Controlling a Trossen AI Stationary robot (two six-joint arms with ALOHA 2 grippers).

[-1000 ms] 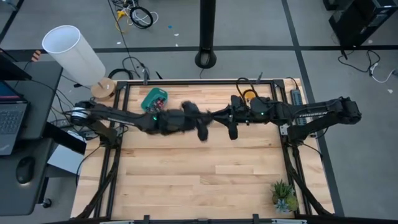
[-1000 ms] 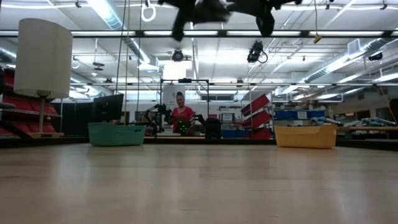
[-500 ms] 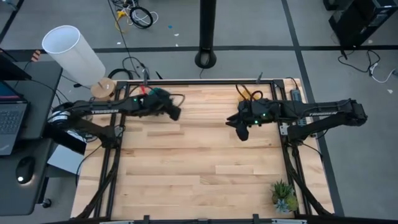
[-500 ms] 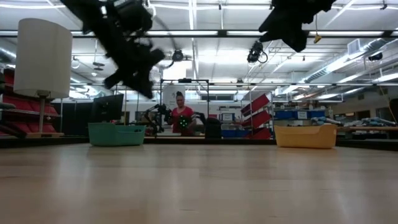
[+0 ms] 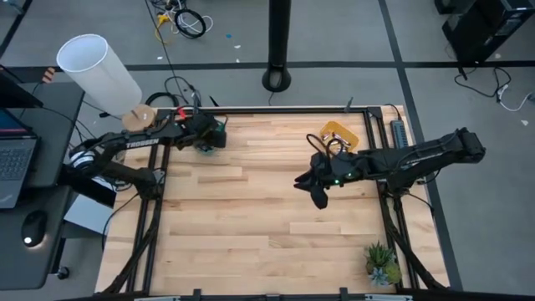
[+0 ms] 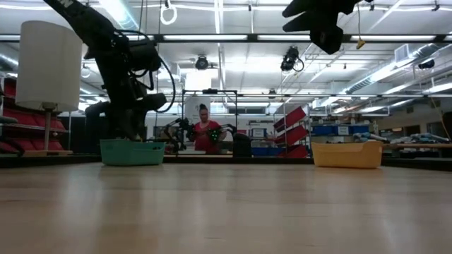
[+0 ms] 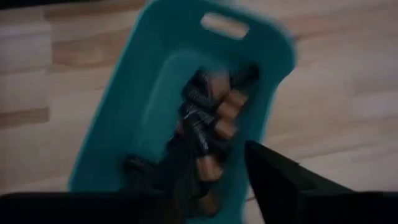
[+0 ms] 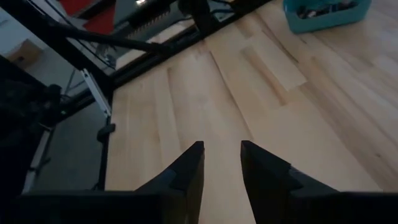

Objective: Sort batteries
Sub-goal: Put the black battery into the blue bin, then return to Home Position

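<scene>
A teal bin (image 7: 124, 93) stands at the table's far left and holds several dark batteries (image 7: 214, 115) with coppery ends. It also shows in the low view (image 6: 132, 152) and the right wrist view (image 8: 326, 14). My left gripper (image 7: 217, 158) hangs just above this bin (image 5: 219, 127), fingers apart. This view is blurred and I see nothing between the fingers. An orange bin (image 5: 338, 134) stands at the far right (image 6: 346, 154). My right gripper (image 5: 318, 192) is open and empty, high above the table's middle right (image 8: 222, 148).
A white lamp (image 5: 94, 67) stands beyond the far-left corner. A small potted plant (image 5: 381, 263) sits at the near-right corner. Black frame rails (image 5: 155, 226) run along the table's sides. A person (image 6: 205, 134) stands far behind the table. Bare wood (image 5: 251, 234) spans the middle and near side.
My left gripper has swung from the table's middle, where it was close to my right gripper, toward the far-left corner and come down over the teal bin. My right gripper has drawn back a little toward the right and near edges, staying high.
</scene>
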